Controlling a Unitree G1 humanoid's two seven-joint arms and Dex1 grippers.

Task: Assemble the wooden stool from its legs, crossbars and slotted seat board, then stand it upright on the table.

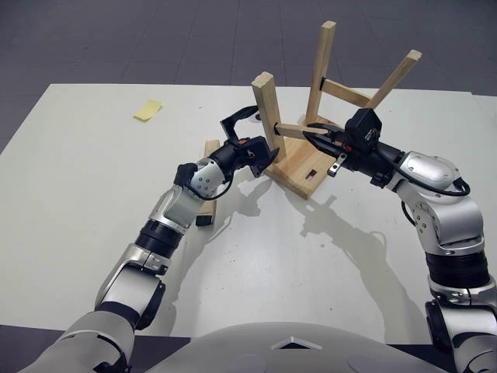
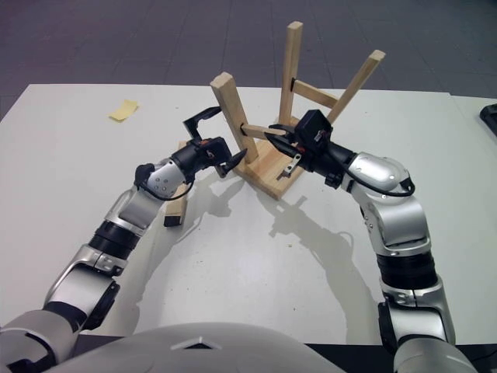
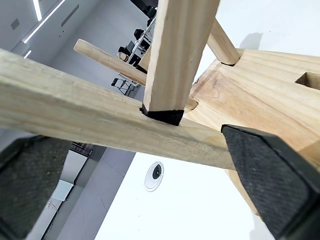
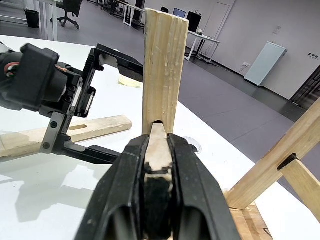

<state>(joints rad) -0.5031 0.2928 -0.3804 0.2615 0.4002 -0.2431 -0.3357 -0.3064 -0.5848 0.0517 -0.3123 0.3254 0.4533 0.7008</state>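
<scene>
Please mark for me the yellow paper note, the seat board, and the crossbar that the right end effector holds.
yellow paper note [image 1: 147, 109], left eye view, its middle.
seat board [image 1: 295, 163], left eye view, bare face beside the slot.
crossbar [image 1: 291, 129], left eye view, the middle of its visible length.

this looks like a big office or lab room. a white table [image 1: 78, 233] stands on a grey floor [image 1: 116, 39]. far behind are desks [image 4: 200, 37] with a screen [image 4: 179, 12] and a rolling chair [image 4: 70, 7]. long lights [image 3: 45, 17] run along the ceiling, and the walls [image 4: 235, 30] are white.
</scene>
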